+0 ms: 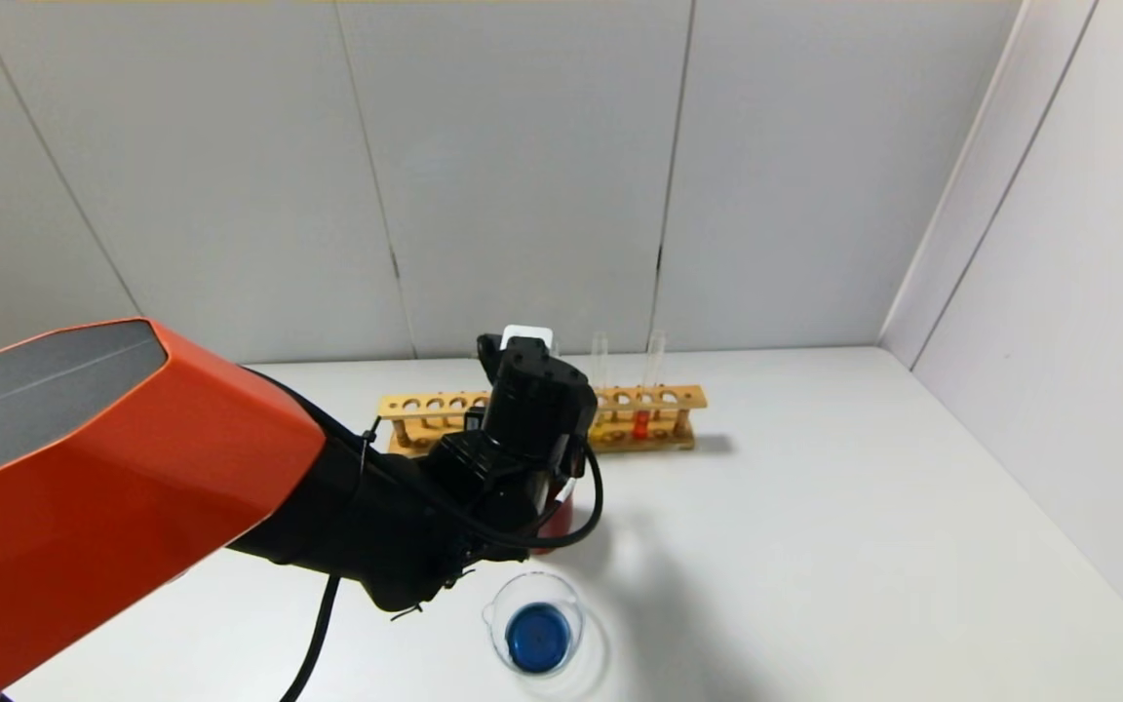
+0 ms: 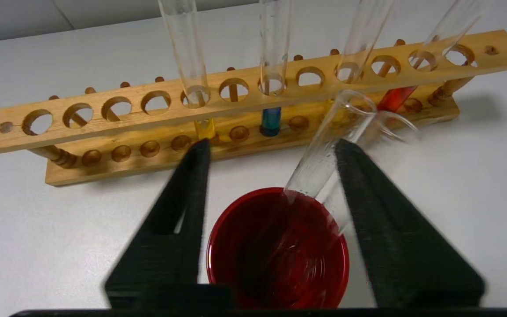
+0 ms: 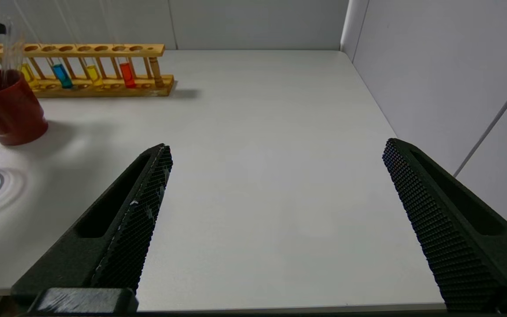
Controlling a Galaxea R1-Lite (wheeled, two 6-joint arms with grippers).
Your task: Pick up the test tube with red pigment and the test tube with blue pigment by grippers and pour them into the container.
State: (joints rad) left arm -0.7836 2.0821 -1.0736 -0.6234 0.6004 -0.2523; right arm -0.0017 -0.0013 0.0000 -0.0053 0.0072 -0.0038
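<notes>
1. The left pincer [image 2: 271, 147] hangs over the dark red cup [image 2: 277, 246], its jaws spread apart; an empty tube [image 2: 324, 152] leans in the cup, unheld.
2. The container [image 1: 534, 624] holds blue liquid on the counter [image 1: 864, 546].
3. The red tube [image 2: 396, 97] and blue tube [image 2: 272, 119] stand in the wooden rack [image 2: 117, 127].
4. The right pincer [image 3: 275, 158] gapes wide, empty.
</notes>
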